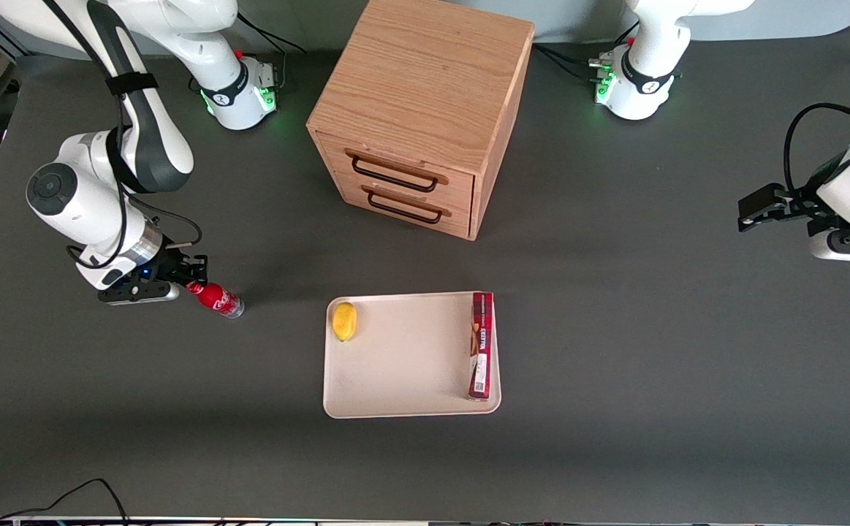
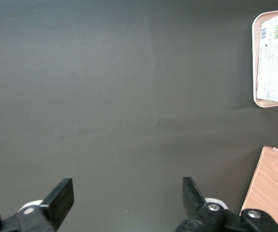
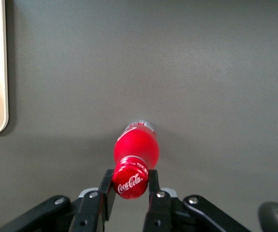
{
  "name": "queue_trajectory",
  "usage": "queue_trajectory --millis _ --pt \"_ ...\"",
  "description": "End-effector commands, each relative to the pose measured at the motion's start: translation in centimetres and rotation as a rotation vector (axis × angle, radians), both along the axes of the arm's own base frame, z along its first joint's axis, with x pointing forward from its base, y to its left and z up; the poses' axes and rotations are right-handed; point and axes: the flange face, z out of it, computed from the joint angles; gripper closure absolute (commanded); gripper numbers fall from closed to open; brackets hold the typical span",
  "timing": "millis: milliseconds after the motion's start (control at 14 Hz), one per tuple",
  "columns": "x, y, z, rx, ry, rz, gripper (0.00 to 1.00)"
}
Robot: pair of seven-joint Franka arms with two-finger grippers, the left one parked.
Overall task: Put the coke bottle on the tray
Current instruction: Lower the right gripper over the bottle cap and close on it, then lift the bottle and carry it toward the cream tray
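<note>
- I see a dark grey table (image 1: 615, 329), evenly lit.
- A wooden drawer cabinet (image 1: 425, 109) with two drawers stands farther from my front camera.
- Black cable (image 1: 81, 493) at the table's near edge.

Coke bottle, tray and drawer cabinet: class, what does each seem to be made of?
Coke bottle, held at its cap by the gripper: probably glossy plastic, clear base. Tray: matte cream, likely plastic. Drawer cabinet: wood, visible grain.

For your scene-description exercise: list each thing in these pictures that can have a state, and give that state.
coke bottle: off the tray, cap gripped.
hand: shut on the bottle's cap.
tray: on the table, holding the lemon and the box.
lemon: on the tray.
red box: lying along one tray edge.
drawer cabinet: both drawers closed.
</note>
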Motion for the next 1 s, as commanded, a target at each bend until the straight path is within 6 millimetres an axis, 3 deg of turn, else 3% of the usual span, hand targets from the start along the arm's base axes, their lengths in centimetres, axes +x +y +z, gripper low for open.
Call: queue_trajectory --millis 0,143,571,714,786,929 --pt "0.0 -0.2 0.8 -0.010 -0.017 0.022 1.00" --pt "-0.1 -0.7 3.1 -0.015 0.000 0.007 1.00" --pt "1.4 -1.1 17.9 -0.012 0.102 -0.042 1.00" --pt "1.7 -0.4 23.1 -0.012 0.094 -0.094 1.00" --pt "2.0 -0.2 24.7 -0.010 0.083 -0.110 1.00" --pt "3.1 1.0 25.5 -0.014 0.075 -0.145 1.00"
